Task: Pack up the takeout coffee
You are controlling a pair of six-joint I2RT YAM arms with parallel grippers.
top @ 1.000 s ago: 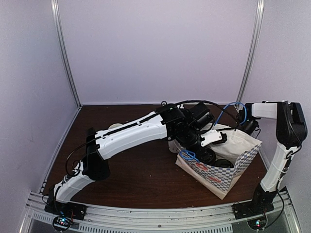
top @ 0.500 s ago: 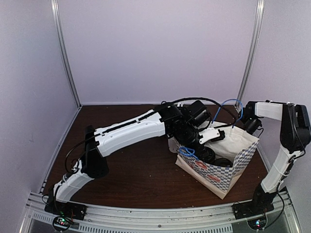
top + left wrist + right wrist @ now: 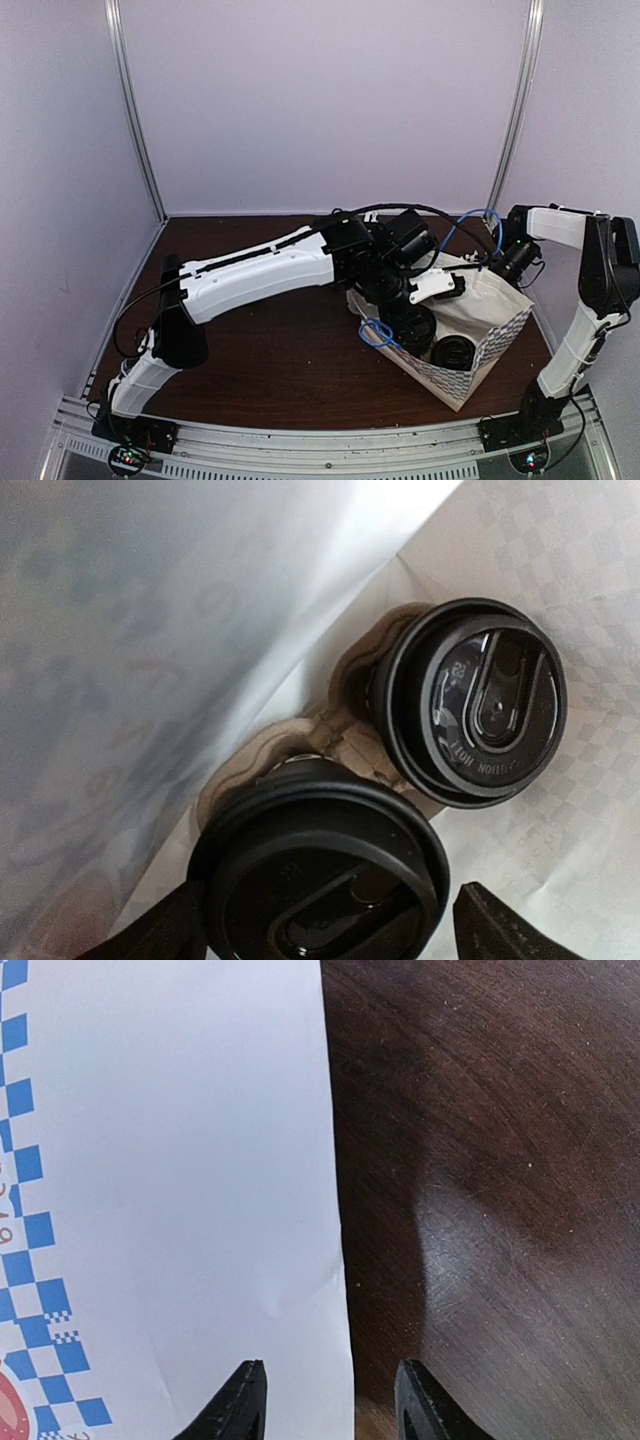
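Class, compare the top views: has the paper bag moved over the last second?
Yes. The bag's near wall has dropped toward the front rail, uncovering a black lid inside.

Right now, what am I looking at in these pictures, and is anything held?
These are two white-and-black robot arms, left arm and right arm, bolted at the near edge of a dark brown wooden table. The wide picture comes from a fixed camera above, behind them; the others from a camera on each wrist. On it sits a white paper bag with blue checks. Inside it the left wrist view shows two black cups with round black plastic lids, a nearer cup and a farther cup. The left gripper is open, fingers either side of the nearer cup. The right gripper is open by the bag's edge, holding nothing.
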